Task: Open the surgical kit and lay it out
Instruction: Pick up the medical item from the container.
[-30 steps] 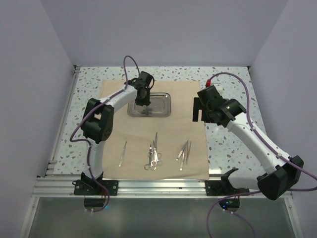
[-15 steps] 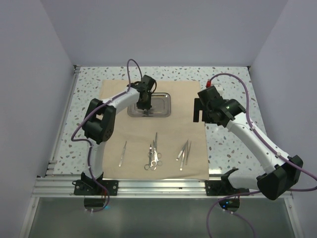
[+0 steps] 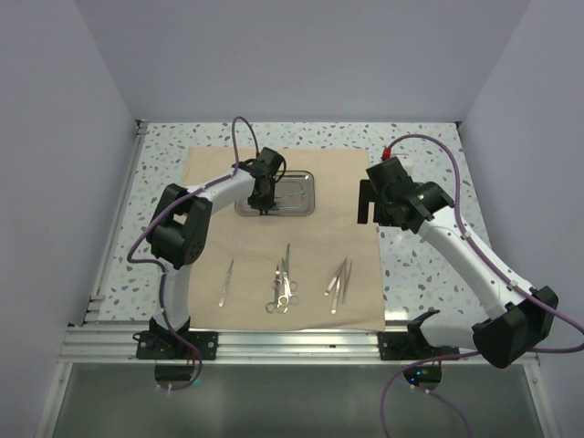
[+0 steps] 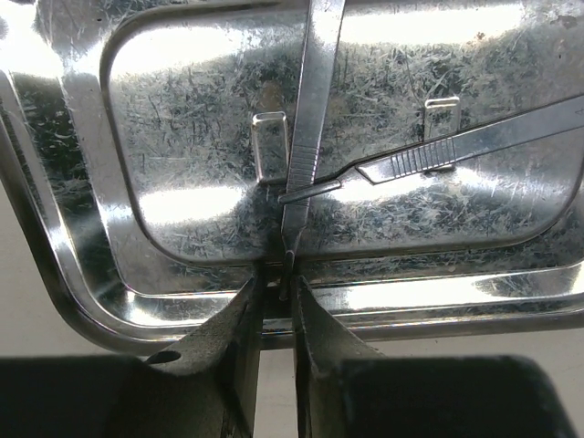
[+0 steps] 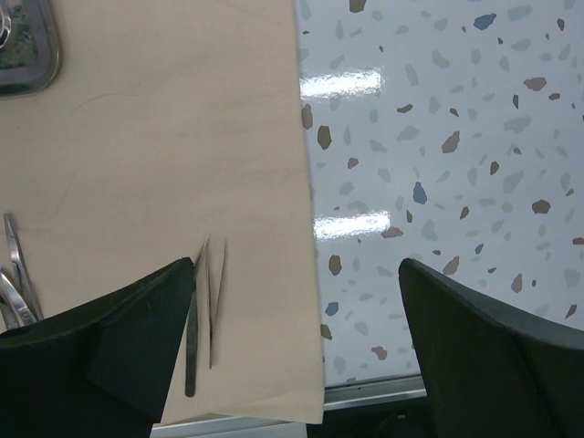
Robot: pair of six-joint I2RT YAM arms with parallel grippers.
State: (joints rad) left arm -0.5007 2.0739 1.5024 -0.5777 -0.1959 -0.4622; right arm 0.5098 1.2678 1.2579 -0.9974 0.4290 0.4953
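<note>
The surgical kit lies opened out: a tan cloth carries a shiny steel tray at its far middle. In the tray lie a thin straight silver instrument and a flat scalpel-like handle crossing it. My left gripper is down at the tray's near rim. Its jaws stand narrowly apart around the straight instrument's near end, which lies against the right finger with a slit on the left. My right gripper hangs wide open over the cloth's right edge, holding nothing.
On the near half of the cloth lie a single tweezer, ring-handled scissors and forceps, and a pair of tweezers, also seen under the right wrist. Speckled tabletop surrounds the cloth; a metal rail bounds the near edge.
My left gripper has dropped lower and come nearer over the tray's near side, and its jaws have narrowed around the instrument's end. The right arm has stayed still.
</note>
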